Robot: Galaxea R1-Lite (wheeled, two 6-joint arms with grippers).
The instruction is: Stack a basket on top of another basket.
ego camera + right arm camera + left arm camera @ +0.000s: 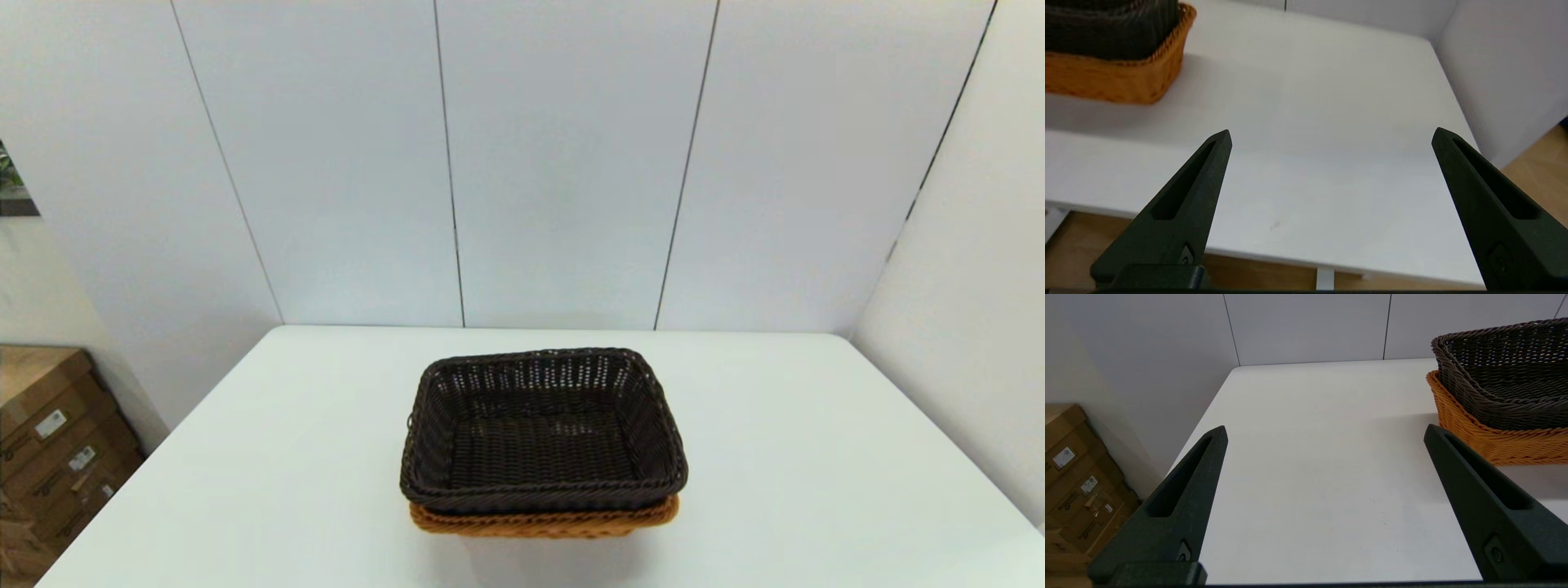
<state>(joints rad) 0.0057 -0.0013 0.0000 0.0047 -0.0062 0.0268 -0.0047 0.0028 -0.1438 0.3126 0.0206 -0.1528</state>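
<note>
The dark brown basket point(543, 429) sits nested in the orange-tan basket point(543, 520) at the middle of the white table point(245, 457); only the orange rim and front wall show beneath it. Neither arm appears in the head view. My left gripper point(1325, 433) is open over the table's left part, well apart from the dark basket point(1506, 375) and the orange basket point(1490, 441). My right gripper point(1331, 134) is open near the table's front edge, away from the orange basket point(1118, 77) and the dark basket point(1106, 28). Nothing lies between either pair of fingers.
Cardboard boxes point(57, 449) stand on the floor left of the table, also in the left wrist view point(1077, 486). White wall panels point(571, 163) close the back and right sides. The table's front edge point(1274, 253) and wooden floor show in the right wrist view.
</note>
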